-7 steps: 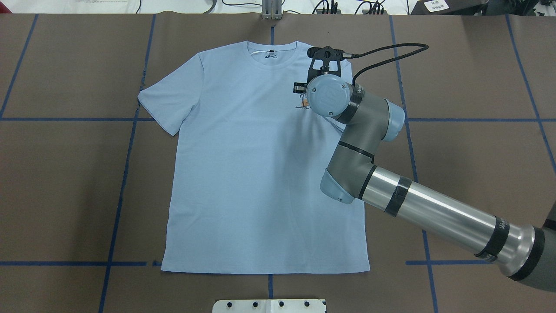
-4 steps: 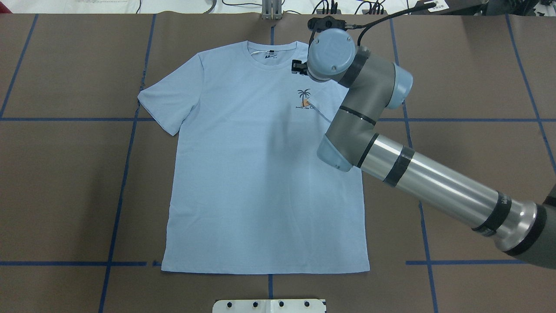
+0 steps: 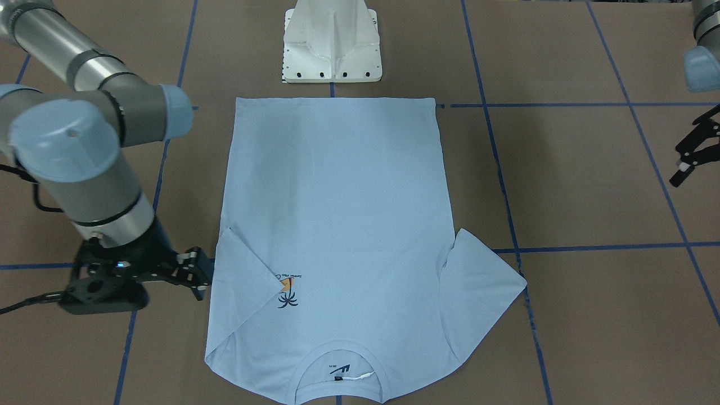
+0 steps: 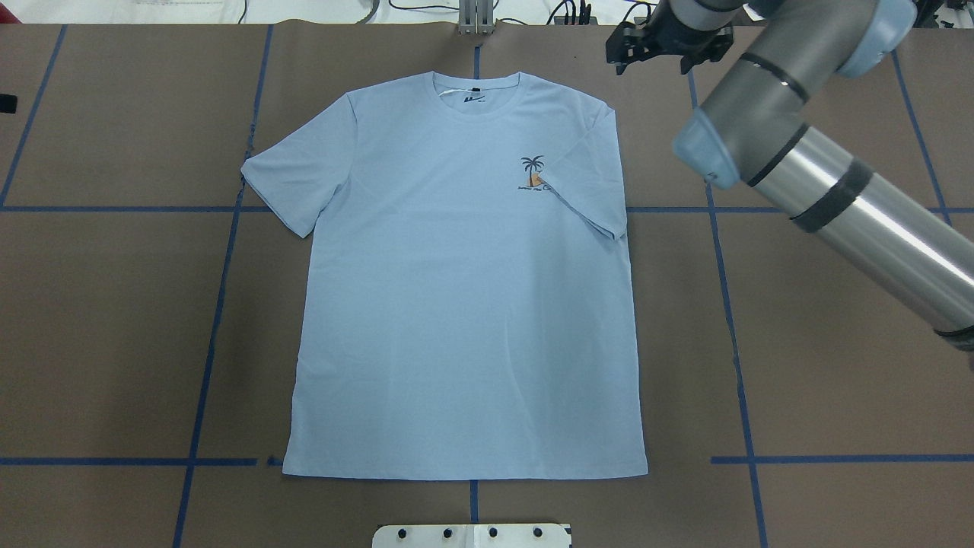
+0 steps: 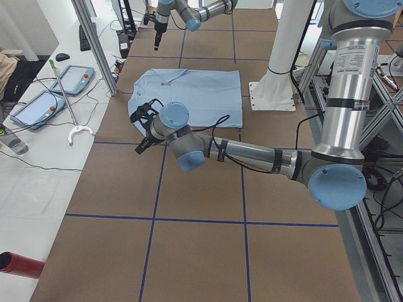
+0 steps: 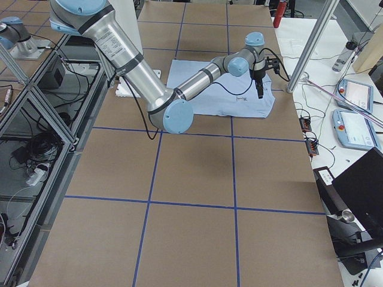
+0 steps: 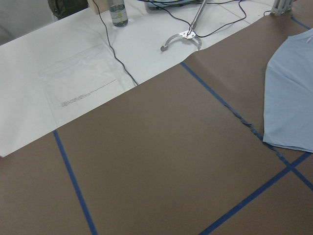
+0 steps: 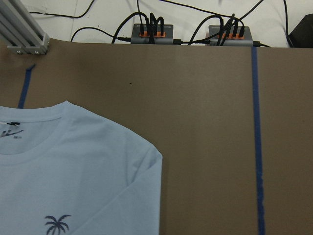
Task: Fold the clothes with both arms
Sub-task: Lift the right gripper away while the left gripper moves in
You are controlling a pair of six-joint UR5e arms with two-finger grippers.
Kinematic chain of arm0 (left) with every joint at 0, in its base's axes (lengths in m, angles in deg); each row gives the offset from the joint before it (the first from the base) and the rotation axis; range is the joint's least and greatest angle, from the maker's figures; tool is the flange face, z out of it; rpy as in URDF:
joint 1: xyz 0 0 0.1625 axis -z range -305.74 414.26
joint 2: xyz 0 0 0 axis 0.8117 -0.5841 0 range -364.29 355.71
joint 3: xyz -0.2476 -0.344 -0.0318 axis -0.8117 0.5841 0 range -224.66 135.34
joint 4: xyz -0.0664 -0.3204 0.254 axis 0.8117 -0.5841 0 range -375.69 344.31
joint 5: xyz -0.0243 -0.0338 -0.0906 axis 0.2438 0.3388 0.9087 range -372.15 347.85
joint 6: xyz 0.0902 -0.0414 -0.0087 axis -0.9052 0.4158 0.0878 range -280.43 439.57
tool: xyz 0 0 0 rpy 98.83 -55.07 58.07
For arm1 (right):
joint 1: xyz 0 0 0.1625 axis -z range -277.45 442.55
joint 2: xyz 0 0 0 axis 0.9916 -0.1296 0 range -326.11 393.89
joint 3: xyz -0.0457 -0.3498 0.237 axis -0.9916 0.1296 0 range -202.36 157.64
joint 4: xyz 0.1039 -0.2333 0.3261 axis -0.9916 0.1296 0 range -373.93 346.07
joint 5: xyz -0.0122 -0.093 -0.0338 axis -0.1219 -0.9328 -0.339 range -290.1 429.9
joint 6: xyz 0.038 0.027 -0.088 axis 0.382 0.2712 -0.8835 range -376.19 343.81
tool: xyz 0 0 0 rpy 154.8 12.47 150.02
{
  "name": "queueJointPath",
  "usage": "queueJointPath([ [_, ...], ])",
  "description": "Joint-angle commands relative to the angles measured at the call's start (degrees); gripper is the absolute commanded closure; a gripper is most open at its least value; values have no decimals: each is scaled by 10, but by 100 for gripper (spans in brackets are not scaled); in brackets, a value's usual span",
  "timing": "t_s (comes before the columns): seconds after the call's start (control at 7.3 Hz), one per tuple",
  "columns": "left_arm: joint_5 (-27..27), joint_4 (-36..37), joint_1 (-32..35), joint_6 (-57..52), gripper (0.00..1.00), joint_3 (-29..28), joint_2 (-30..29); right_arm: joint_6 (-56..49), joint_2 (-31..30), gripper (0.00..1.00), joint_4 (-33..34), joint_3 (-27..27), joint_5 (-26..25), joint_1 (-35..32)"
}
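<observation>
We see the T-shirt (image 4: 456, 304) lying flat and face up in the middle of the brown surface (image 4: 114, 342), which is marked with a grid of blue tape lines (image 4: 221, 266). Its collar (image 4: 475, 106) points away from the robot, and its hem lies near the white base (image 3: 332, 45). The sleeve on the robot's right (image 4: 590, 183) is folded inward over the chest, and its edge reaches the small palm print (image 4: 533, 171). The other sleeve (image 4: 293, 179) lies spread out on the surface.

The right gripper (image 3: 198, 274) hangs just off the shirt's edge, beside the folded sleeve. We read it as spread apart and empty, with no cloth between its fingers. Its wrist camera looks down on that shoulder, the bare surface beyond it and two cable hubs (image 8: 151, 34) at the far edge.

The left gripper (image 3: 683, 163) is well apart from the shirt, out over bare surface on the robot's left. It is partly cut off by the frame in the front view. As far as we can tell its jaws also stand apart, and it holds nothing. Its wrist camera catches the spread sleeve and its shoulder at the side.
</observation>
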Motion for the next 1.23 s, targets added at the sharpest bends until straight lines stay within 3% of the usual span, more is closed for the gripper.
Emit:
queueJointPath([
  [0.0,-111,1,-105,203,9,-27,-53,-101,-70,0,-1,-27,83,-89],
  [0.14,-157,-7,-137,276,26,-67,-77,-115,-86,0,-4,-29,89,-103],
  [0.27,-211,-8,-178,320,35,-87,-93,-115,-87,0,-4,-33,85,-103],
  [0.41,-254,-34,-206,363,36,-116,-105,-115,-89,0,-4,-34,85,-103],
  [0.82,-305,-99,-252,370,39,-246,-159,-115,-93,0,-5,-37,83,-103],
  [1.1,-320,-98,-272,369,43,-258,-166,-115,-94,0,-5,-37,83,-103],
])
